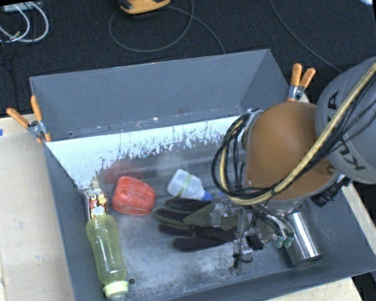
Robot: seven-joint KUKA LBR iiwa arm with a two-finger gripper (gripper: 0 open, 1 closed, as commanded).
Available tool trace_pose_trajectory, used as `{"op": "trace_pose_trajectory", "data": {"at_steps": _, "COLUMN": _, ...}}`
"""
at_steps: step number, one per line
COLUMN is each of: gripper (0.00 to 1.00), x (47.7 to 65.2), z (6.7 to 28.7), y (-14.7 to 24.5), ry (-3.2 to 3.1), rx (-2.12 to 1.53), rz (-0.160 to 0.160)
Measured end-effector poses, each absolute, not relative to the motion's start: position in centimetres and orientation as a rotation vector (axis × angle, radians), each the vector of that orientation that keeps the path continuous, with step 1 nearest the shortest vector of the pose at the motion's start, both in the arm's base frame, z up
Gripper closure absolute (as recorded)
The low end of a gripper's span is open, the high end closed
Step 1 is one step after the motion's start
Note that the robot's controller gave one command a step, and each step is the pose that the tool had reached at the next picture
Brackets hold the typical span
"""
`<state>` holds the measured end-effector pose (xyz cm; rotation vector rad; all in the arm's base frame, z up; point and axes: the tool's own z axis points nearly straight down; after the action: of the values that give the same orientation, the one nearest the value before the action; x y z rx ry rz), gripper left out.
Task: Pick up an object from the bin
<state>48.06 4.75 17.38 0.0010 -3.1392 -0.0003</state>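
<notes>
Camera view: tool [243, 248] hangs low at the near end of the black glove [190, 223] mid-bin [168, 283], glove's length running off toward view's left, metal can [298, 238] just beside on the other side; open or closed, cannot tell.

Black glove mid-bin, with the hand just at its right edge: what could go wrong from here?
The hand sits at the edge of the limp black fabric glove; a grasp there might catch only a fold and slip. The shiny silver metal cylinder close beside the hand could get knocked. The small pale-blue plastic bottle by the glove might be dragged along.
</notes>
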Motion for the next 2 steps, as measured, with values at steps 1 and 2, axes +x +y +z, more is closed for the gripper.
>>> {"op": "trace_pose_trajectory", "data": {"at_steps": 1, "gripper": 0.00, "x": 51.3, "z": 15.4, "y": 5.0, "ry": -3.134, "rx": 0.233, "rz": -0.001}}
{"op": "trace_pose_trajectory", "data": {"at_steps": 2, "gripper": 0.00, "x": 56.1, "z": 12.9, "y": 7.3, "ry": -3.056, "rx": 0.717, "rz": -0.002}}
